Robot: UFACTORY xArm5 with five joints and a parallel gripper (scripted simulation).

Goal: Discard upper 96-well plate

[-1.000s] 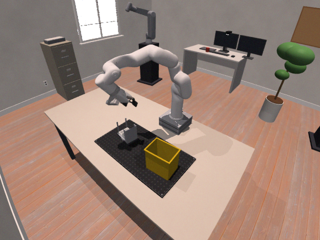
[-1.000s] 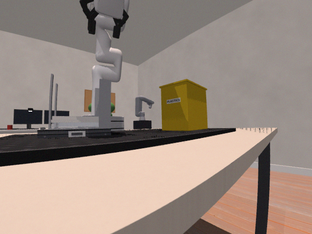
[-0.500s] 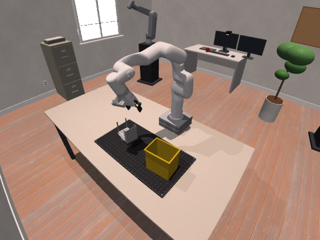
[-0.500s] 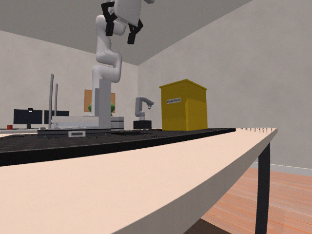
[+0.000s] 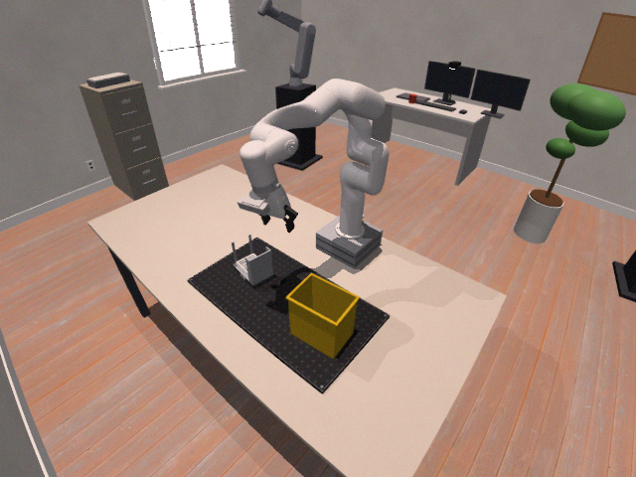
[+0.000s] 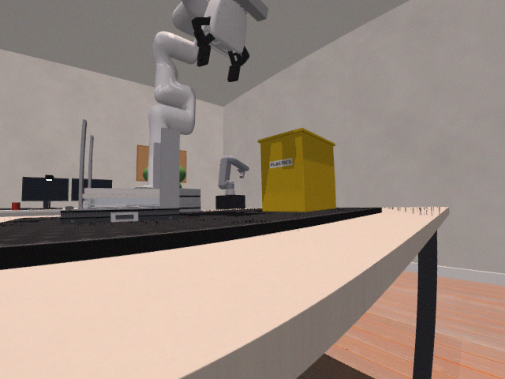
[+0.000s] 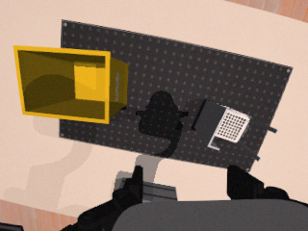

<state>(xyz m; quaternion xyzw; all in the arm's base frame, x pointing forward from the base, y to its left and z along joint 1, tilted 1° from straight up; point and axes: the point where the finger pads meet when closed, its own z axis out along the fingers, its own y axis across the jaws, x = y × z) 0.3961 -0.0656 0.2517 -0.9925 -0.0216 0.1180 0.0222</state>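
The stack rack K1 [image 5: 252, 264] is a small grey frame with two thin posts on the black pegboard [image 5: 287, 308]. The upper 96-well plate [image 7: 231, 126] lies on top in the rack, its white well grid facing up; the lower plate is hidden beneath it. The rack also shows in the exterior view [image 6: 122, 197]. The yellow plastics bin W1 [image 5: 321, 313] stands upright and open on the same board, labelled PLASTICS [image 6: 297, 176], and looks empty in the wrist view [image 7: 67, 84]. My gripper [image 5: 277, 218] [image 6: 218, 61] is open and empty, well above the board, above and behind the rack.
The arm's grey base [image 5: 349, 243] sits on the table behind the pegboard. The table edges lie close to the board's front and left. A filing cabinet [image 5: 124, 138], a desk with monitors [image 5: 462, 92] and a potted plant [image 5: 559, 164] stand off the table.
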